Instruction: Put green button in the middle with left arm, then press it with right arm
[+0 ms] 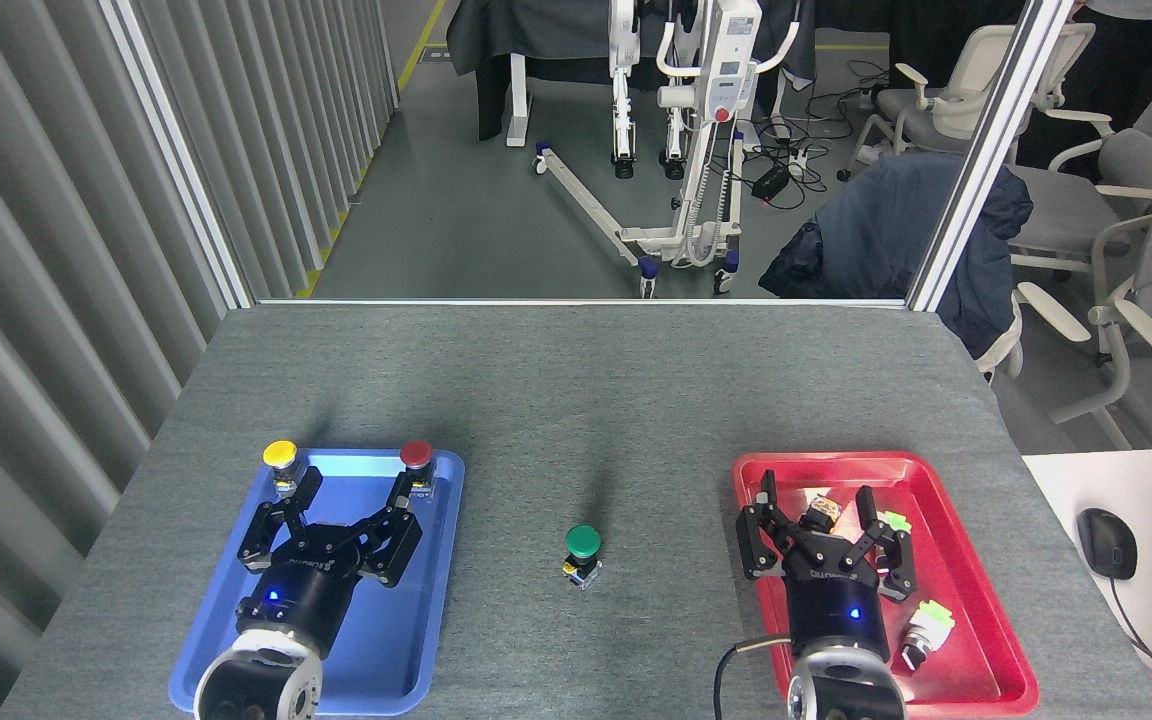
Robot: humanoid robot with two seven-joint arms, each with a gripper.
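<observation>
Green button point(583, 545): standing upright on bare table point(576, 400), untouched. Left gripper point(348, 488) and right gripper point(819, 506): both spreading open, empty. Risk: narrow base tipping under off-centre press.

A dark green button point(583, 541) sits on grey felt point(576, 400); one tray point(441, 560) is blue, the other tray point(976, 560) red.

A single head view looks forward and down from above the near edge of the grey table point(576, 380). It takes in the whole tabletop at close range, both arms entering from the bottom edge, and the room floor beyond the far edge.
</observation>
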